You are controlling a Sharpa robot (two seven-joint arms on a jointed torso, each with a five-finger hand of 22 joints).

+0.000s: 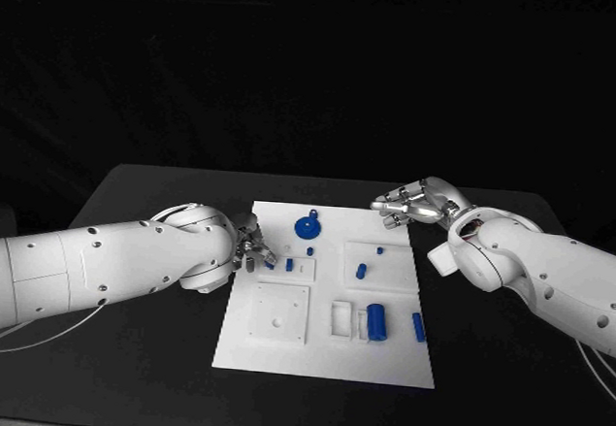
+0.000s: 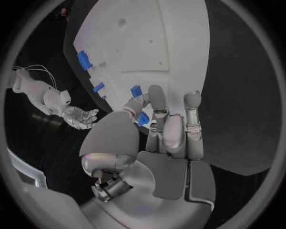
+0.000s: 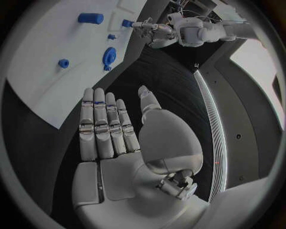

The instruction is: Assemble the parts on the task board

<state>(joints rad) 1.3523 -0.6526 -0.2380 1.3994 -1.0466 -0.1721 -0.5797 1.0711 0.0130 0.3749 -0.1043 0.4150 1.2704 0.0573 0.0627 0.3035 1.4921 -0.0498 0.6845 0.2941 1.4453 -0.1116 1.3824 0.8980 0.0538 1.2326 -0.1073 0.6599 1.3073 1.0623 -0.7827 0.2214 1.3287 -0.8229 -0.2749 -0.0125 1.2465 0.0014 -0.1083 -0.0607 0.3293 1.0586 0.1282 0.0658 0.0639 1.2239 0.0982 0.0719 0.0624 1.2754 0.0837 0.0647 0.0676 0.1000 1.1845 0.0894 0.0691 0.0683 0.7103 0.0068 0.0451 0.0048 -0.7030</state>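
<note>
The white task board point(image 1: 383, 363) lies mid-table with several blue parts on it. My left hand point(image 1: 246, 245) sits at the board's left edge; its thumb point(image 2: 135, 107) and a finger pinch a small blue part point(image 2: 142, 119), also seen from the head camera point(image 1: 270, 264). A second small part point(image 1: 289, 264) lies just beside it. My right hand point(image 1: 414, 202) hovers open over the black table by the board's far right corner, and the right wrist view shows its palm point(image 3: 119, 157) flat and bare.
On the board are a blue disc with a peg point(image 1: 307, 227), a blue cylinder point(image 1: 377, 320), a blue bar point(image 1: 418, 326), small pegs point(image 1: 362, 270), a square white recess point(image 1: 281, 313) and a white frame point(image 1: 341, 318). Black table surrounds the board.
</note>
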